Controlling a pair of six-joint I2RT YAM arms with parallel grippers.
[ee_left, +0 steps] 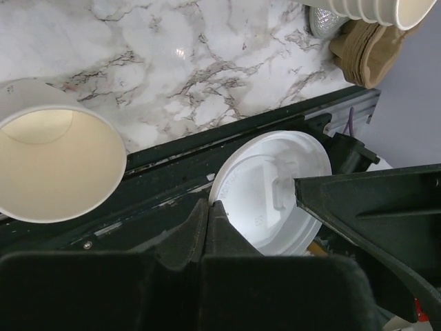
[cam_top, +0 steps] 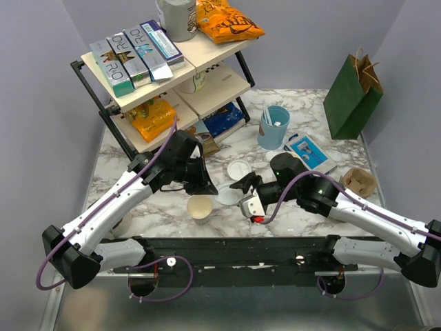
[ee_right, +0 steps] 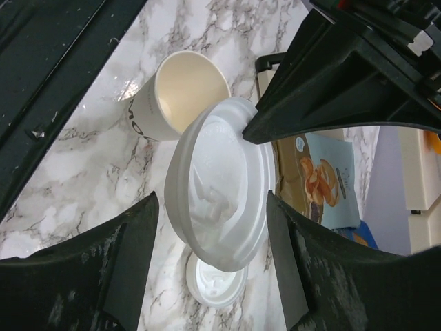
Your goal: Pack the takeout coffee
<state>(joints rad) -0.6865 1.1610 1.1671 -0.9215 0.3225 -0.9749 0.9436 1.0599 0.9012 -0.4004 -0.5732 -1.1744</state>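
The takeout coffee's cream paper cup [cam_top: 200, 207] stands lidless on the marble in front of the arms, also seen in the wrist views [ee_left: 55, 165] [ee_right: 182, 93]. My left gripper [cam_top: 210, 185] [ee_left: 209, 207] is shut on the rim of a round white lid [cam_top: 227, 195] [ee_left: 272, 189], holding it tilted in the air just right of the cup. My right gripper [cam_top: 241, 193] [ee_right: 210, 200] is open, with one finger on each side of that lid [ee_right: 220, 193], and a narrow gap shows on the left side.
A second white lid [cam_top: 239, 169] [ee_right: 217, 283] lies on the marble below the held one. A light blue cup with sticks [cam_top: 273, 126], a green paper bag [cam_top: 353, 96], brown sleeves [cam_top: 360, 181], a blue packet [cam_top: 310, 152] and a shelf rack [cam_top: 165, 76] stand around. Stacked cups [ee_left: 375, 10] lie near the right arm.
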